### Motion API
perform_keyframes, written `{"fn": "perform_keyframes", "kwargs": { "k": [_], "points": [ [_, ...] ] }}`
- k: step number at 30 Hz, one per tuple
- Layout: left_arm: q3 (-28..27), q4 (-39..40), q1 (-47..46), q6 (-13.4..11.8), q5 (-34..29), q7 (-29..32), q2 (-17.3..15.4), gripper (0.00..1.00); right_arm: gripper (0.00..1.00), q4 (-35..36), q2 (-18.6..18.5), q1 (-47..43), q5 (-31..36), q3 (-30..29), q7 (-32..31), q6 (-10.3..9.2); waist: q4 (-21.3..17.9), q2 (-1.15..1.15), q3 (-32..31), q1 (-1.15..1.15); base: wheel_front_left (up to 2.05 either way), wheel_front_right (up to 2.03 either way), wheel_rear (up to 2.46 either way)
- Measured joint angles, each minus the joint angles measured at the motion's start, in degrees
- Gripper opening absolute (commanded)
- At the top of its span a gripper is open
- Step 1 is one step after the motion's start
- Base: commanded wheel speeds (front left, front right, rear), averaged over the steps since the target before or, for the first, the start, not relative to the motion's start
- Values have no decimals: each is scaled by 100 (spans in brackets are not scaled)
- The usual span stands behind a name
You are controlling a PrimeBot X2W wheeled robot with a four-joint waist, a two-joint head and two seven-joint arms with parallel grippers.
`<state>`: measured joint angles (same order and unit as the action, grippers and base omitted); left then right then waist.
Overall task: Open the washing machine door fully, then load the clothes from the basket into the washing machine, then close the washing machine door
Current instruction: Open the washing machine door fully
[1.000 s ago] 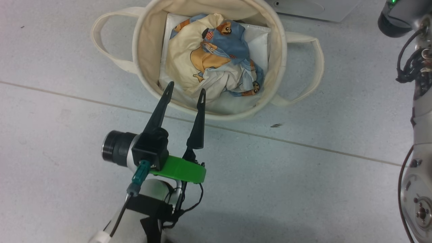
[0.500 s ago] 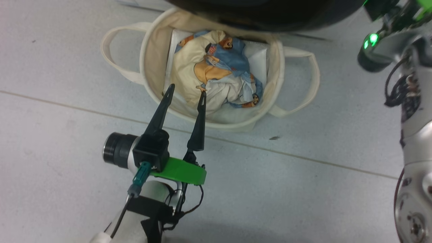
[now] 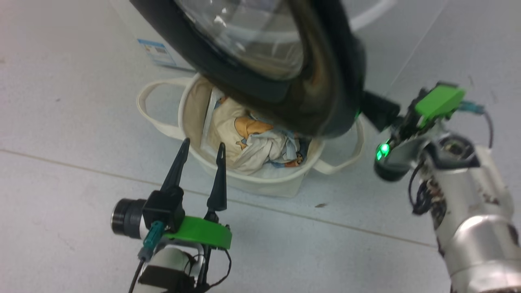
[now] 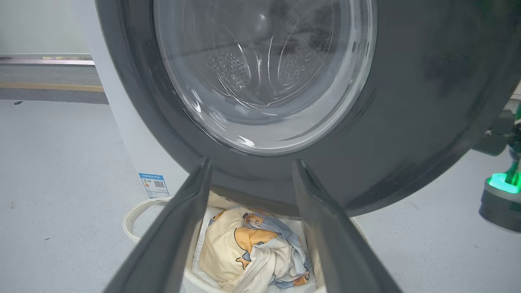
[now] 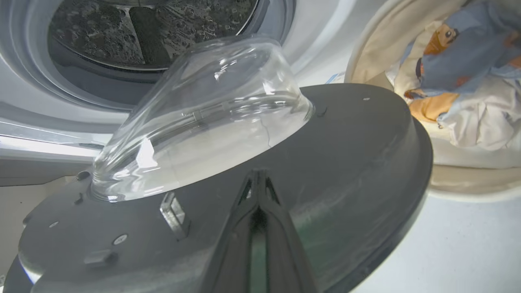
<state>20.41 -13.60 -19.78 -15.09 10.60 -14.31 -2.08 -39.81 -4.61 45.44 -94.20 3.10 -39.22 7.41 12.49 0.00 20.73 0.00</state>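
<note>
The washing machine door, glossy black around a clear glass bowl, stands swung out over the far side of the basket. Cream and blue clothes lie bunched inside that cream tub. My left gripper hangs open just short of the basket's near rim, nothing between its fingers. In the left wrist view the door looms above the clothes. My right gripper is shut, its tips against the door's grey inner face. Behind the door the washing machine shows its steel drum.
The machine's white side carries a small blue label low down. The right arm's wrist, with a green light, reaches in from the right behind the door's edge. A flat white sheet lines the basket. Grey floor lies all around.
The head view has tilted up, and the door and the right arm have come further into the picture. The left gripper stays open by the basket's near rim.
</note>
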Motion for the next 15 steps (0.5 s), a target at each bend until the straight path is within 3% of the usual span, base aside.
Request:
{"fn": "perform_keyframes", "kwargs": {
  "k": [9, 15],
  "points": [
    [-100, -13, 462, 109, 0, 0, -7, 100, 0, 385, 49, -959, -1271, 1985, 738, 0, 42, 0, -703, 0, 0, 0, 0],
    [-145, 3, 601, 157, -8, 0, -10, 100, 0, 401, 54, -989, -1384, 2379, 1277, 0, 124, 0, -956, 0, 0, 0, 0]
  ]
}}
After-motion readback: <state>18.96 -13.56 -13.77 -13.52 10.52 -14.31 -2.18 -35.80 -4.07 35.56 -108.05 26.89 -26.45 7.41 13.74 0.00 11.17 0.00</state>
